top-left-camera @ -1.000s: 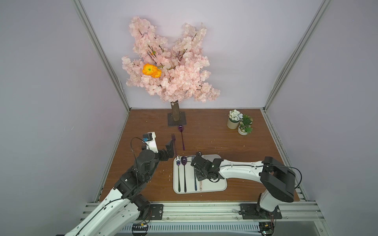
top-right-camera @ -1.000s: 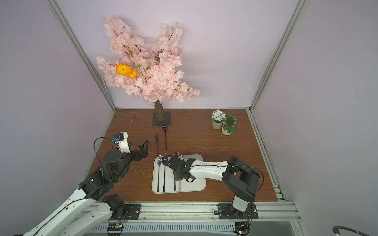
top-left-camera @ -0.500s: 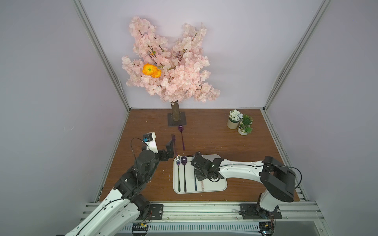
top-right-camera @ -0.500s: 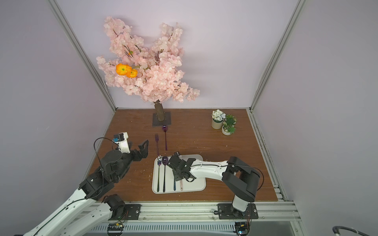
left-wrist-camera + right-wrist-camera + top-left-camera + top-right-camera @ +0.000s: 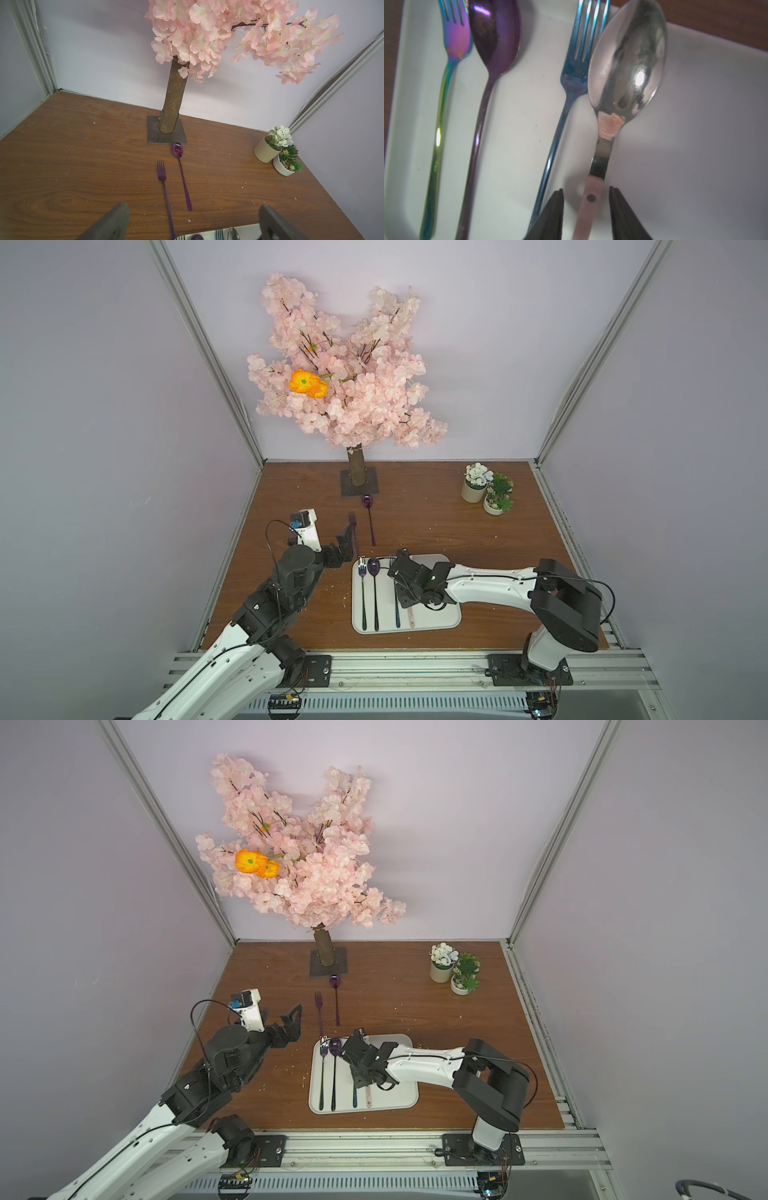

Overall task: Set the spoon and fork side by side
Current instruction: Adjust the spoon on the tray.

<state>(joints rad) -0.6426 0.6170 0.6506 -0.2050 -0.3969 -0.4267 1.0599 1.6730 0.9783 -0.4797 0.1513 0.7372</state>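
Only writing seen: faint hand-scrawled marks on the metal base plate (image 5: 153,133) of the tree, starting "0.6"; the rest is illegible. No brand names visible on the cutlery.

The silver spoon (image 5: 627,68) has a shiny, smudged bowl w/ a pinkish stain at the neck and a dull pink handle w/ one dark rivet. It lies on the white tray (image 5: 695,124), bowl touching or overlapping the right edge of the blue fork (image 5: 577,68), a slim metallic-blue piece. Both lie roughly parallel, heads the same way. The R gripper (image 5: 585,189) straddles the spoon handle, jaws parted w/ a gap on each side, gripping nothing.

On the same tray, toward the robot's left, a rainbow fork (image 5: 454,39) lies just beside a dark purple spoon (image 5: 494,41). On the bare table beyond the tray lie a purple fork (image 5: 164,185) and a purple spoon (image 5: 180,166), near each other, spoon set farther back.

The L gripper (image 5: 193,205) hangs above the table near those handles, jaws spread wide, empty.

The table (image 5: 436,522) is brown wood-grain, flecked w/ pale crumbs. Pale lilac walls (image 5: 498,344) and aluminium posts enclose it. At the back stand a pink blossom tree (image 5: 345,377) w/ an orange flower (image 5: 305,382) and two small potted plants (image 5: 484,495).
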